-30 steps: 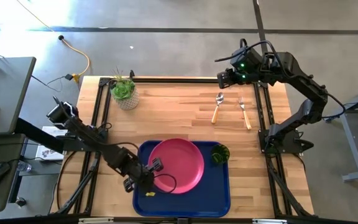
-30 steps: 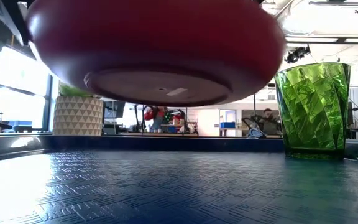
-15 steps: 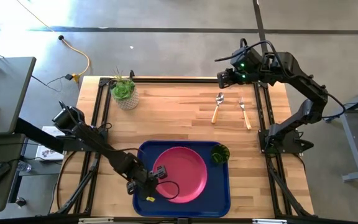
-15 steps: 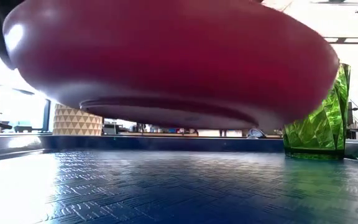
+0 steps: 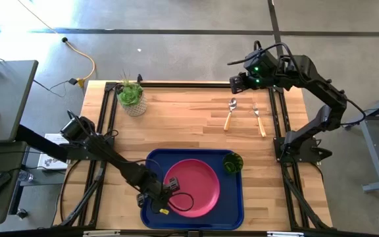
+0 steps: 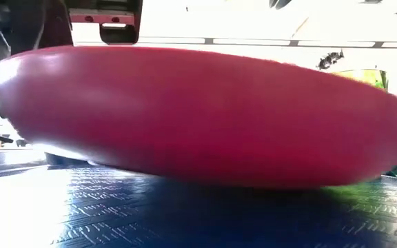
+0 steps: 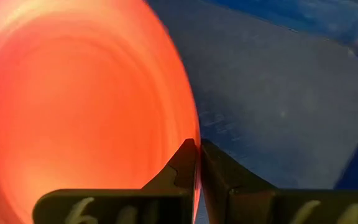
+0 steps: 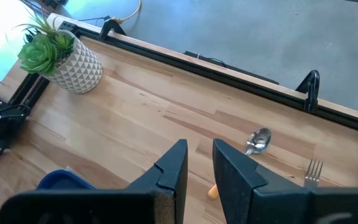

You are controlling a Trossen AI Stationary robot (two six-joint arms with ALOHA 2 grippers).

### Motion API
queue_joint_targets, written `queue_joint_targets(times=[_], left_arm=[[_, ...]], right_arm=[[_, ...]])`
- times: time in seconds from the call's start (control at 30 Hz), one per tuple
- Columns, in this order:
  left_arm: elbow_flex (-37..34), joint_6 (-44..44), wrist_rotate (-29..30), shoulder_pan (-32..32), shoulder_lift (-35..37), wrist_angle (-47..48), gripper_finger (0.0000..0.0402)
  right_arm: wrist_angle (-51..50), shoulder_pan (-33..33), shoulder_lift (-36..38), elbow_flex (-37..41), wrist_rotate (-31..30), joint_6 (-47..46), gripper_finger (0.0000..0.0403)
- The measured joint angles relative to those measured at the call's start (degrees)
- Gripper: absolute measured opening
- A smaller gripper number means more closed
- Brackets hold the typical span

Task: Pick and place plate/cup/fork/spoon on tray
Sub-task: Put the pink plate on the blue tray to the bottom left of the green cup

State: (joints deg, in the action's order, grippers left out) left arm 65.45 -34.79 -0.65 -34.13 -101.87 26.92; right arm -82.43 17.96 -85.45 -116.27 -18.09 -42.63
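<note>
While the left hand (image 5: 166, 191) pinches the near-left rim of the plate (image 5: 191, 187), its two fingers (image 7: 182, 168) pressed onto the rim from either side, the plate sits low over the tray (image 5: 232, 210) by the desk's (image 5: 189, 125) near edge; the low view shows its red underside close above the tray's ribbed blue floor, though whether it touches cannot be told. A small yellow bit (image 5: 163, 210) is part of that hand. In the tray's far-right corner stands the cup (image 5: 233, 162), just beside the plate's rim. Farther back on the bare wood, toward the far-right corner, the spoon (image 5: 230, 112) and the fork (image 5: 258, 118) lie side by side, apart from each other. A potted succulent (image 5: 131, 97) stands near the far-left corner. Above the far edge, the right hand (image 5: 237, 83) hovers empty, its fingers (image 8: 235, 174) slightly parted.
</note>
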Motion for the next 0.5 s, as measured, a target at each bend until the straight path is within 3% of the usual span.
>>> queue_joint_targets(times=[0.5], left_arm=[[0.0, -2.3, 0.1, 0.0, -0.6, -0.1, 0.0019]], right_arm=[[0.0, 0.0, 0.0, 0.0, 0.2, 0.6, 0.0067]])
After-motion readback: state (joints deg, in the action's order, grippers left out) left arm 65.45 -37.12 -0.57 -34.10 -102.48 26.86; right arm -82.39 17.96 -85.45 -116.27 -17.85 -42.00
